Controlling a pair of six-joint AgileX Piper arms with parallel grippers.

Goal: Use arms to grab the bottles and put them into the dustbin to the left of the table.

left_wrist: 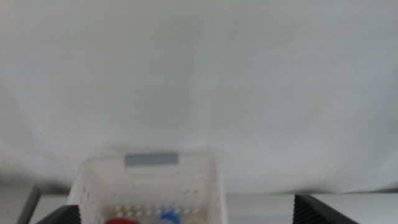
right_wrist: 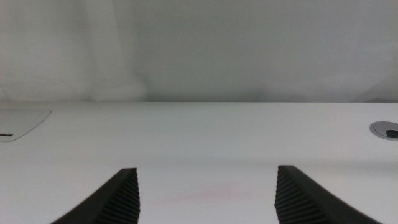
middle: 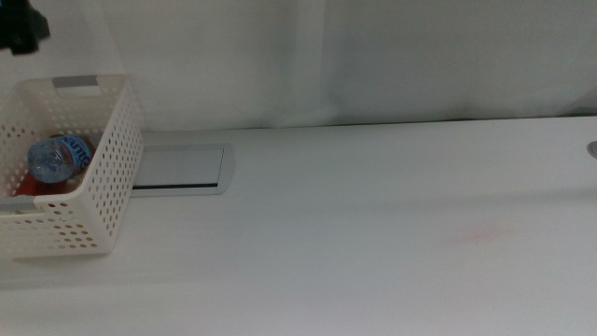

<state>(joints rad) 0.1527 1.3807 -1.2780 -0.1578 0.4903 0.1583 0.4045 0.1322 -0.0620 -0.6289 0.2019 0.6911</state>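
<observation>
The white perforated dustbin (middle: 98, 177) stands at the table's left end, grey tab on its far rim. Inside lie a clear water bottle (middle: 58, 157) with a blue label and something red (middle: 28, 187) beneath it. A black part of the left arm (middle: 23, 28) hangs above the dustbin. In the left wrist view my left gripper (left_wrist: 183, 205) is open and empty above the dustbin (left_wrist: 205, 186), where a red can top (left_wrist: 121, 220) and a blue cap (left_wrist: 169, 218) show. My right gripper (right_wrist: 205, 173) is open and empty well above the bare table (right_wrist: 205, 130); it is out of the middle view.
A flat grey panel (middle: 182, 168) is set into the tabletop just right of the dustbin. A round grommet (middle: 591, 148) sits at the table's right edge. A faint pink smear (middle: 476, 235) marks the surface right of centre. A white curtain hangs behind the table.
</observation>
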